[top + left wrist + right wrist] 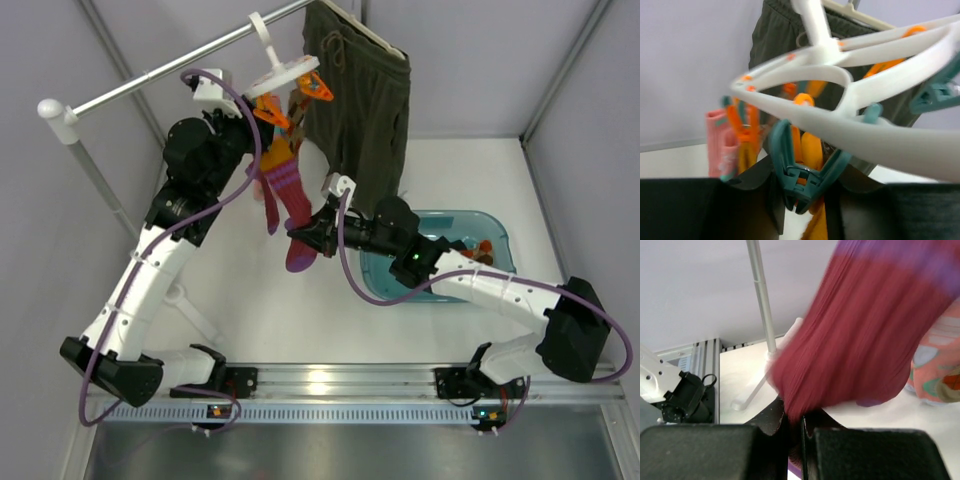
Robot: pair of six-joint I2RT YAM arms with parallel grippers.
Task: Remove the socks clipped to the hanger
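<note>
1. Right claw [796, 424] clamped on the maroon sock [290, 197], hanging from the hanger [285, 76].
2. Left claw [805, 195] straddles a teal peg [801, 172]; grip undeterminable.
3. Step: unclipping. Next move probably needs the holding peg squeezed, sock drawn downward.

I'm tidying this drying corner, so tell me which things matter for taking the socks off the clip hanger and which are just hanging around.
Part of the job: clip hanger, maroon sock, pink sock, right gripper.
Just there: green shorts, slim hanger, rail.
</note>
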